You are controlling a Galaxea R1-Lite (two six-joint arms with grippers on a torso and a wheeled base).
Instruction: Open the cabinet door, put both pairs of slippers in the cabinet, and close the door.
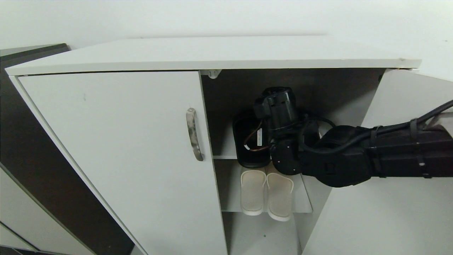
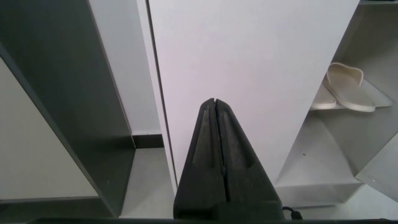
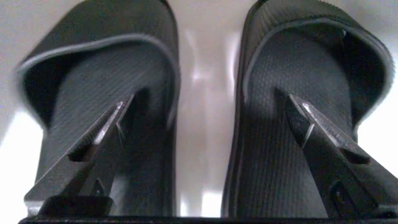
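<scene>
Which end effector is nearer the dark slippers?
Right. The right end effector sits open right at the dark slippers inside the cabinet; the left end effector is shut, outside, facing the closed door.

Soft bright light; cabinet interior lies in shadow.

Indoors, home entryway or staged room, can't tell which. White shoe cabinet mid frame with metal handle, shelves holding cream slippers and dark slippers. Plain white wall across top, dark panel far left.
</scene>
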